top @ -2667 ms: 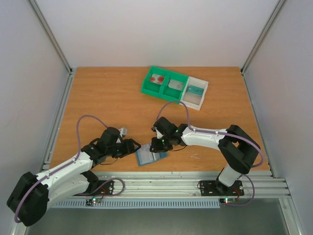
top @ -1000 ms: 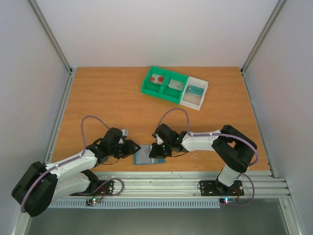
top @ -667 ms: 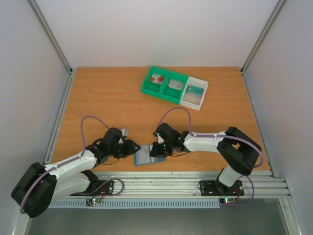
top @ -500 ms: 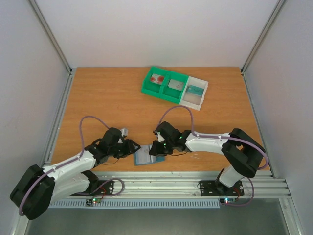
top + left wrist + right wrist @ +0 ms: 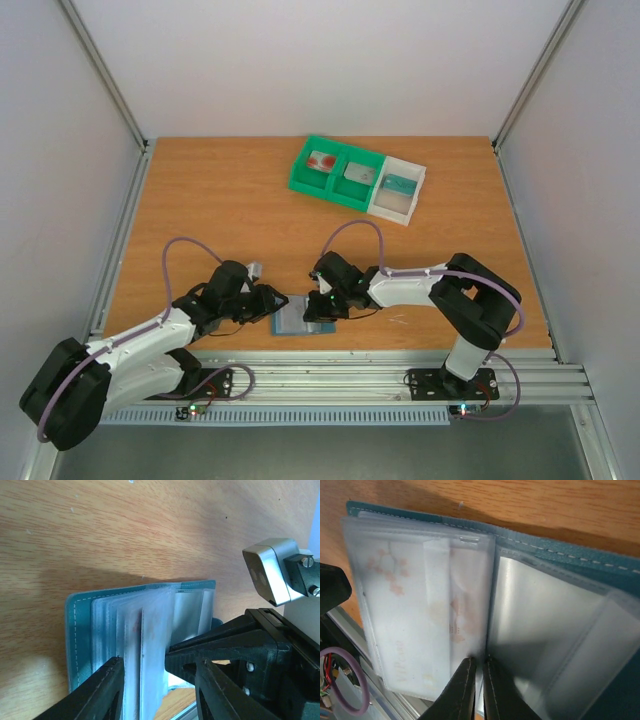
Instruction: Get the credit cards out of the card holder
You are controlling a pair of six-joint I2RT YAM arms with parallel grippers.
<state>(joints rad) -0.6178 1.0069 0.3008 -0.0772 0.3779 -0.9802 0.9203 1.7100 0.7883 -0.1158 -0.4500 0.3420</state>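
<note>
At the near table edge, card holder lies open flat between both arms, clear sleeve leaves fanned up. Left gripper is on its left side, fingers partway apart, straddling the sleeve stack; can't tell if they press on it. Right gripper comes in from the right, fingers narrowed to a sliver at the spine, pinching the edge of one clear sleeve leaf. Right wrist view: pale card with faint reddish print shows through the frosted sleeve, inside the holder. Right gripper tip sits just beside the left gripper's right finger. Far back, well apart from the holder: green tray, two compartments, white card with red marks in the left one, grey card in the right one. White compartment touching the tray's right end, teal card inside.
</note>
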